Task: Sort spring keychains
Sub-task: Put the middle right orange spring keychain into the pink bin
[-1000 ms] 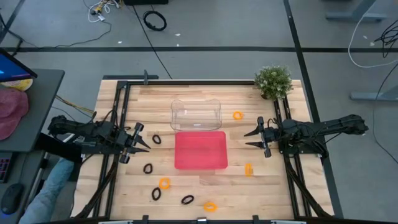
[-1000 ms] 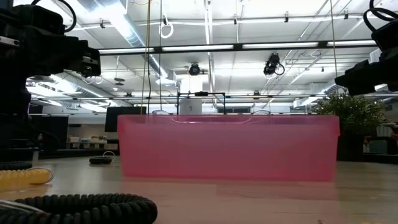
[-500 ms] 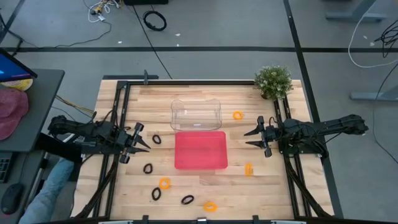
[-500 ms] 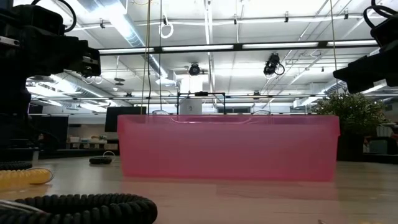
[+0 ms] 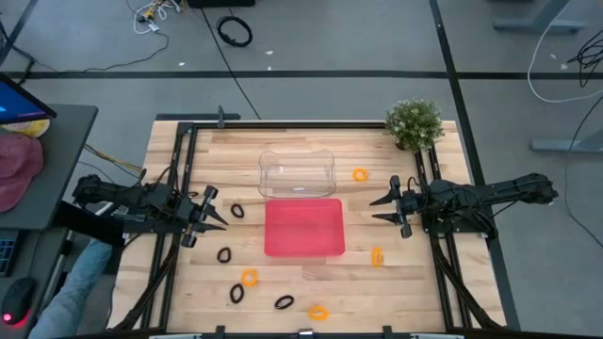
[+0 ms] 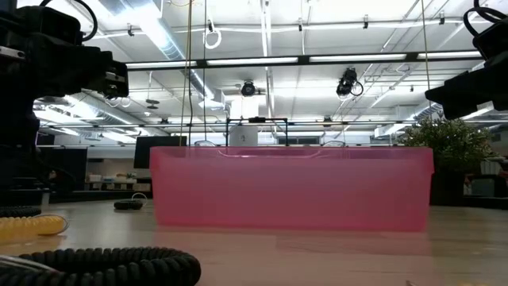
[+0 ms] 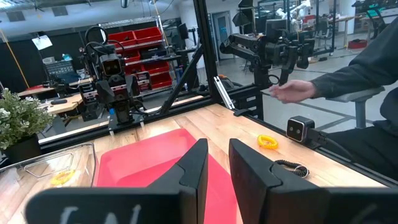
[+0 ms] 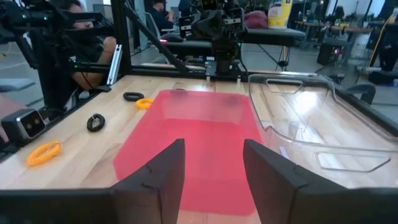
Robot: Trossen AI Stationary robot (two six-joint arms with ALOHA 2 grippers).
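Several spring keychains lie flat on the wooden table: orange ones (image 5: 359,174) (image 5: 377,256) (image 5: 249,277) (image 5: 318,312) and black ones (image 5: 236,212) (image 5: 224,254) (image 5: 236,293) (image 5: 284,302). The red tray (image 5: 303,227) rests at the table's middle, a clear tray (image 5: 298,173) just beyond it. My left gripper (image 5: 215,209) hovers open at the left side, pointing level toward the red tray. My right gripper (image 5: 375,211) hovers open at the right side, facing it. Neither has anything between its fingers (image 7: 198,163) (image 8: 163,167).
A potted plant (image 5: 415,123) stands at the far right corner. A small camera (image 7: 301,128) sits at the near edge. A person sits by the table's left side, with a hand (image 7: 292,92) and a knee (image 5: 80,278) showing. Bare wood lies between the keychains.
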